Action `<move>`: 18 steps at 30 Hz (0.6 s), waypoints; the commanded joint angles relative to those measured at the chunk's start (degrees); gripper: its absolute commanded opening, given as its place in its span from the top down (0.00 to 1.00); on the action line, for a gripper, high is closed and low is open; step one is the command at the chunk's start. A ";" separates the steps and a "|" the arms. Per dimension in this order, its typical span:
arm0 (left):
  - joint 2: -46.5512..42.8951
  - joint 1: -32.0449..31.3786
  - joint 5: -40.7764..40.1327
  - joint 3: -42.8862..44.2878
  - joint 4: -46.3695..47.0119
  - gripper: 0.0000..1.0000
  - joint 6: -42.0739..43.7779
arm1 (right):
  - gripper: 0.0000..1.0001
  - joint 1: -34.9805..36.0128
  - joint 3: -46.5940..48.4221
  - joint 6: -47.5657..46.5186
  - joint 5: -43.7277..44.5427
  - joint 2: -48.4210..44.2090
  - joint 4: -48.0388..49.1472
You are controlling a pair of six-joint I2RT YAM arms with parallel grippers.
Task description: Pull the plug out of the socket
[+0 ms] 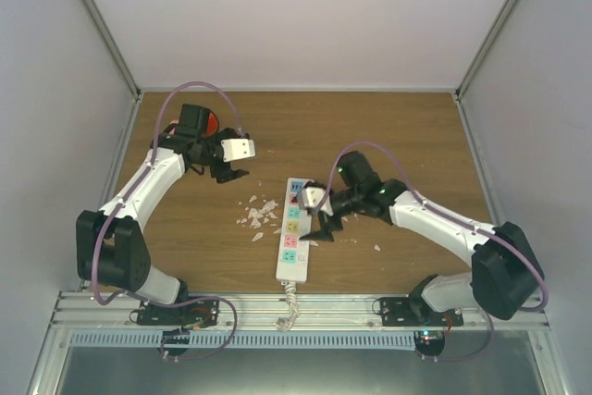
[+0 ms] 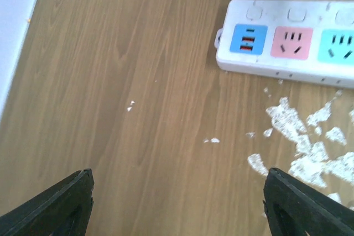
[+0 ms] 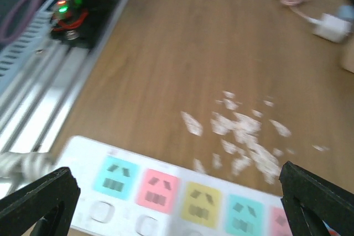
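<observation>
The power strip [image 1: 291,233] lies by the table's [image 1: 398,136] near edge, the right gripper [image 3: 177,178] spread wide above it, the left gripper [image 2: 178,176] also open, toward the left edge.

- Top external: high, behind the arm bases, looking down on the whole table [image 1: 388,136].
- Left wrist: close, angled down, facing socket [image 2: 287,37] far end.
- Right wrist: close above the socket, facing left.
- All views share the socket and white flakes [image 2: 310,142].

Socket [image 1: 291,228] flat, ctr, outlets up
</observation>
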 commanded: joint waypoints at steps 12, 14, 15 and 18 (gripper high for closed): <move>-5.72 6.15 15.39 -9.12 17.65 0.16 -25.93 | 0.01 25.78 4.75 -5.22 15.67 11.38 -5.45; -6.21 6.16 16.01 -9.77 18.30 0.16 -26.70 | 0.01 26.78 6.64 -4.28 14.97 13.64 -5.71; -6.30 6.18 16.54 -9.91 18.38 0.16 -26.96 | 0.02 27.22 7.59 -3.93 14.86 14.95 -5.89; -6.59 6.16 17.83 -10.41 19.14 0.15 -28.13 | 0.03 28.32 9.42 -3.82 16.52 18.33 -5.69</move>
